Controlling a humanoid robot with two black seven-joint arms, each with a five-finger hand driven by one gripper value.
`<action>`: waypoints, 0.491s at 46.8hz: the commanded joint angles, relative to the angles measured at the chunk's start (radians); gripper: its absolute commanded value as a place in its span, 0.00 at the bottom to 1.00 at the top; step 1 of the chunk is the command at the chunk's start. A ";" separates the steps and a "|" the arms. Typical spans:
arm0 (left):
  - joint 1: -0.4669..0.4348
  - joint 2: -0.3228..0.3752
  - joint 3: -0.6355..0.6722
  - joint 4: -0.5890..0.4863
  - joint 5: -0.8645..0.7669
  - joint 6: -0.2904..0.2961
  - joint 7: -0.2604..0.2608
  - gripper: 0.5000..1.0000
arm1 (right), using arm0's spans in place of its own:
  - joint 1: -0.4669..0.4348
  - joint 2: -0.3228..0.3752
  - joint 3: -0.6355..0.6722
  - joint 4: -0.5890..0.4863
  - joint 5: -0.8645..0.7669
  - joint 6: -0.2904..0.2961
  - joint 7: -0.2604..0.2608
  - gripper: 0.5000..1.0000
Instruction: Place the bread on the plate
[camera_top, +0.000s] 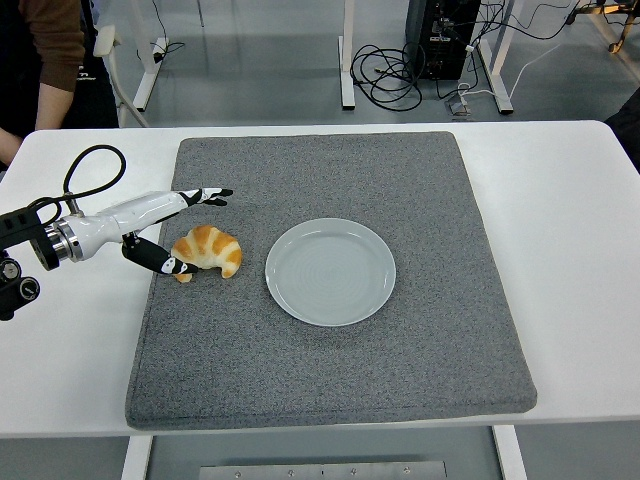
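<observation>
The left robot hand (178, 232), fingers spread wide, brackets a golden crescent-shaped croissant (207, 250) on the grey felt mat (330, 370); the round pale-blue ceramic plate (330, 271) sits just beside it on the same mat.

One croissant (206, 250), one plate (330, 271), one grey mat (330, 350), one hand (165, 232).

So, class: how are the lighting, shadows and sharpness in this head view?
Head view: even, soft light; the croissant and plate cast only faint shadows on the grey mat; a mild sheen on the plate, no harsh glare; the left hand looks sharp, without motion blur.
</observation>
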 joint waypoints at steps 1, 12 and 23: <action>0.000 -0.023 0.001 0.026 0.000 0.010 -0.012 0.82 | 0.000 0.000 0.000 0.000 -0.001 0.000 0.000 1.00; 0.007 -0.058 0.001 0.057 -0.001 0.012 -0.020 0.77 | 0.000 0.000 0.000 0.000 -0.001 0.000 0.000 1.00; 0.014 -0.063 0.001 0.058 -0.001 0.016 -0.020 0.76 | 0.000 0.000 0.000 0.000 -0.001 0.000 0.000 1.00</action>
